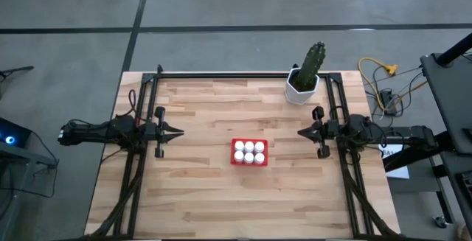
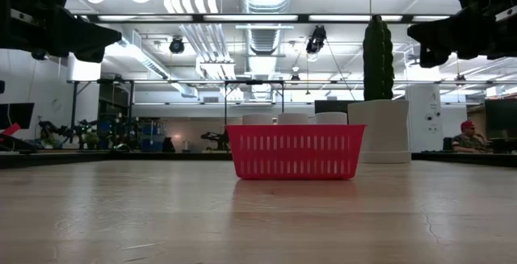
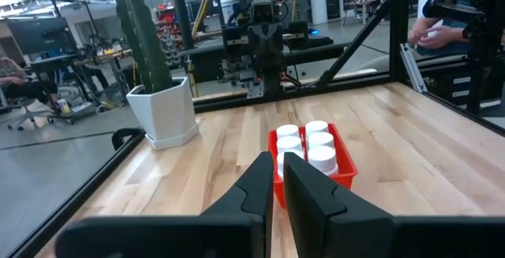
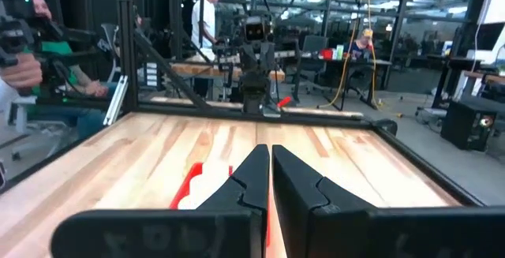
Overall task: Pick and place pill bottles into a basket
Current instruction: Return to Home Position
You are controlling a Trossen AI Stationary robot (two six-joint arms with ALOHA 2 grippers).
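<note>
We found all six pill bottles standing upright inside the basket, two rows of three with their white caps filling it, and we saw none loose on the table around it. The basket sat with its long side running along the line from one arm to the other. The left gripper hung well off the basket's left end and the right gripper off its right end, both pointing inward at it and both a little toward the basket's far side, where the cactus pot stood farther off. We judged the right gripper the nearer of the two, though neither was close to the basket. In the wrist views each gripper's fingers were drawn almost together, the left with only a thin slit between them and the right practically touching, and neither held anything. With the bottles packed and both arms raised clear of the basket, we judged that nothing was left to reach for, and that each arm could pull straight back, away from the basket's ends, without disturbing it.
</note>
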